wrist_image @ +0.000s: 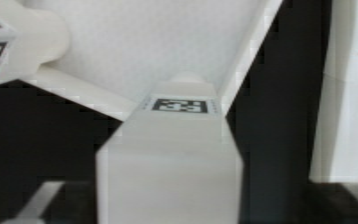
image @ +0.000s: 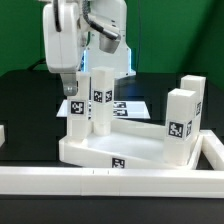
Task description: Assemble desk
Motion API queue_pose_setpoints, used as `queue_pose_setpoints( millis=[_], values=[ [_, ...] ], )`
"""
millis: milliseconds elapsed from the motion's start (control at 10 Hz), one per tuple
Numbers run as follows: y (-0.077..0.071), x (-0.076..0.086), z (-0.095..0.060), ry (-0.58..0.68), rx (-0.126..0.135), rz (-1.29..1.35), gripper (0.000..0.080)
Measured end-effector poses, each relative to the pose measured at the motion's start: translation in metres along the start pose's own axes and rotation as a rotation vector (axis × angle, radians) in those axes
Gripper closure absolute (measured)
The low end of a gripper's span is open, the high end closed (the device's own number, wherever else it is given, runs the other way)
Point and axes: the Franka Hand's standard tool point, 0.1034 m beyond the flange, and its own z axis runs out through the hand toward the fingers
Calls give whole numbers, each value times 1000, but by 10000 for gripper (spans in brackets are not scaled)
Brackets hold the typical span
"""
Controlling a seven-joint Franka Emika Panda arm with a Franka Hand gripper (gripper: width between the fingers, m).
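Four legs (image: 100, 97) standing on slab (image: 110, 150), two of them at the exterior view's right; gripper (image: 72, 80) fingers apart, holding nothing.

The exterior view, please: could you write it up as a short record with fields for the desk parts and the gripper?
slab: white desk slab lies flat against the border rail
upright legs: two stand side by side on the slab's left side
other legs: two stand on the slab at the exterior view's right
gripper: above the upright pair, open
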Motion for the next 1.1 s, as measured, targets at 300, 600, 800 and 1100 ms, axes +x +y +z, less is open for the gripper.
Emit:
queue_pose_setpoints(
  millis=[300, 600, 800, 1100],
  values=[
    [0, -3, 0, 2, -3, -213, 155],
    [0, -2, 0, 2, -4, -419, 151],
    [0, -2, 1, 5, -6, -576, 151],
    [0, -8, 1, 48, -54, -934, 151]
  ],
)
